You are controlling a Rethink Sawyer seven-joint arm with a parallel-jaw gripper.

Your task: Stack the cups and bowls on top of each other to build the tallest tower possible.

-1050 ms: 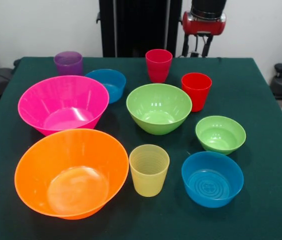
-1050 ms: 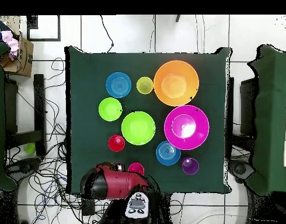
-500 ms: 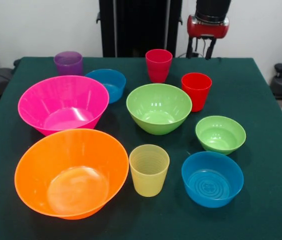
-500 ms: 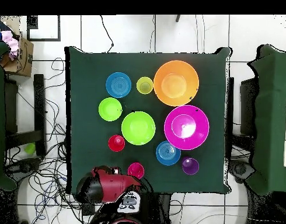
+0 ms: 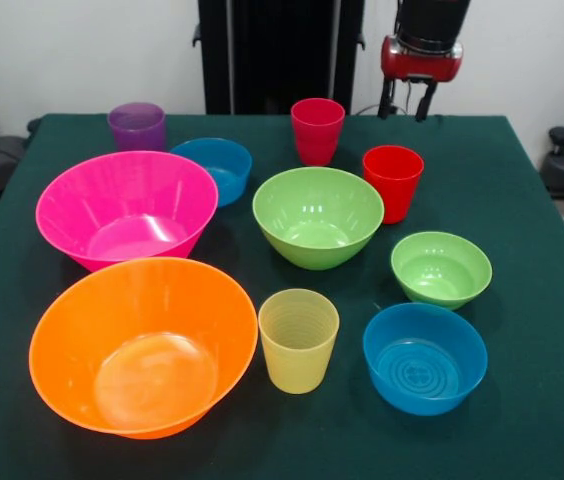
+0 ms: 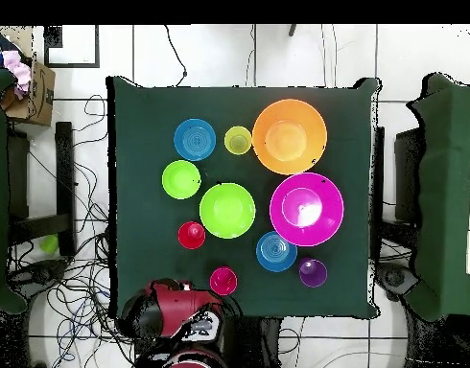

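1. Four translucent plastic tumblers stand upright and apart: purple (image 5: 137,125), pinkish-red (image 5: 317,130), bright red (image 5: 393,182), ribbed yellow (image 5: 298,339).
2. Six translucent plastic bowls sit open side up, unstacked: orange (image 5: 142,345), hot pink (image 5: 127,208), medium lime green (image 5: 318,216), small lime green (image 5: 441,268), blue (image 5: 214,168), blue (image 5: 425,357).

A white wall (image 5: 82,55) stands behind the green-clothed table (image 5: 522,200). White tiled floor (image 6: 210,57) carries tangled cables (image 6: 76,192), with a cardboard box (image 6: 33,91) nearby.
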